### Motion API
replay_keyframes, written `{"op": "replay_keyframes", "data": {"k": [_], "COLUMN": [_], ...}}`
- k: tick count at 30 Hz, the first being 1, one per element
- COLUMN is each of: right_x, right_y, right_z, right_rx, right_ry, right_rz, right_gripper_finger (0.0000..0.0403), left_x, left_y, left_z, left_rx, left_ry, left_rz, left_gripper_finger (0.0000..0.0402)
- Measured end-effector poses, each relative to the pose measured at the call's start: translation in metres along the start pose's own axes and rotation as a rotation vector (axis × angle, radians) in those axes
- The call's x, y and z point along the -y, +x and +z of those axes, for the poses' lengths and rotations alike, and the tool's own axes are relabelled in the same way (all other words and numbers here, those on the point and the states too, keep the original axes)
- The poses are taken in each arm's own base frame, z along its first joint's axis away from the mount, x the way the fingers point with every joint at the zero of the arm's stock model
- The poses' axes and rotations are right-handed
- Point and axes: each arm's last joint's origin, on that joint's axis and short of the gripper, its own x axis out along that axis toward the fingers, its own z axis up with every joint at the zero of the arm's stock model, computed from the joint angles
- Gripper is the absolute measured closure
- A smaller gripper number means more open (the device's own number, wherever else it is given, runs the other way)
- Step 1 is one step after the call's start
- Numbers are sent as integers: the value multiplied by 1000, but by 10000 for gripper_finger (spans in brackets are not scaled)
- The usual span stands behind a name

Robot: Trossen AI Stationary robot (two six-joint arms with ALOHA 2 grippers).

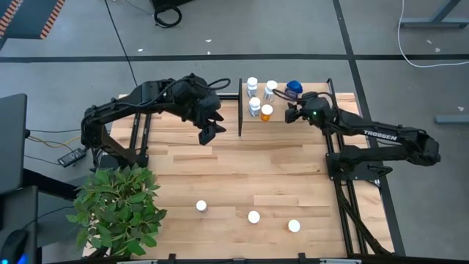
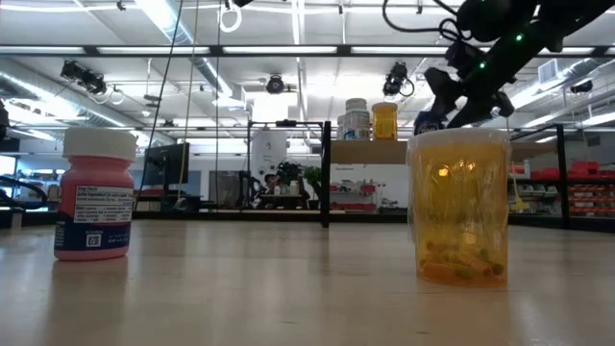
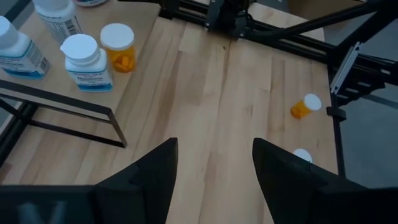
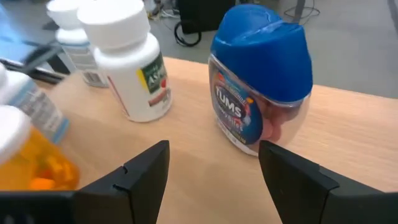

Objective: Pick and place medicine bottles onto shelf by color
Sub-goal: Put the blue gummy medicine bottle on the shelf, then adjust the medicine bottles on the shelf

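1. Your right gripper (image 1: 292,114) hovers over the small light-wood shelf with thin black rails (image 1: 308,126) at the table's far right. Its two dark fingers (image 4: 147,168) stand wide apart and grip nothing.
2. Just beyond those fingers stands the squat bottle with a blue cap (image 4: 261,93), resting on the shelf board; you can read part of its label, but its far side is hidden.
3. Left of it on the shelf you see a white bottle with a white round cap (image 4: 134,62), upright. An orange bottle (image 4: 37,165) is cut off at the edge of the right wrist view.
4. From above, the shelf also carries two more white-capped bottles (image 1: 252,86) near its left rail; their body colours are hard to make out there.
5. Your left gripper (image 1: 208,134) hangs over the large plank-patterned wooden tabletop (image 1: 242,176), left of the shelf, jaws wide and empty.
6. Three white-capped bottles (image 1: 253,217) remain on the near part of the table, well apart. From above only their caps show.
7. A green leafy plant (image 1: 117,209) stands at the near left corner.
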Motion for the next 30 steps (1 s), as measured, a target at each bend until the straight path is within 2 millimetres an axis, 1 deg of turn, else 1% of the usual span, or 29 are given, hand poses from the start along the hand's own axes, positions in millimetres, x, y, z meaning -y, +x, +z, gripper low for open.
{"op": "replay_keyframes", "data": {"k": [4,8,19,21,24,27,30], "right_x": [2,7,13,15,15,11,6], "right_y": [9,17,28,29,27,22,18], "right_z": [-2,-2,7,8,8,9,10], "right_rx": [-22,-34,6,-1,-21,-32,-15], "right_ry": [-32,-25,14,20,69,132,143], "right_rz": [-36,-76,-64,-60,-8,73,121], "right_gripper_finger": [148,148,148,148,148,148,148], "left_x": [1,1,0,-1,-1,-1,-1], "left_y": [0,0,5,7,7,7,7], "left_z": [0,0,1,2,1,2,2], "left_rx": [-1,-1,2,2,-1,2,6], "left_ry": [2,2,2,1,0,-12,-24], "left_rz": [0,0,6,6,6,6,7], "left_gripper_finger": [187,187,186,186,186,187,187]}}
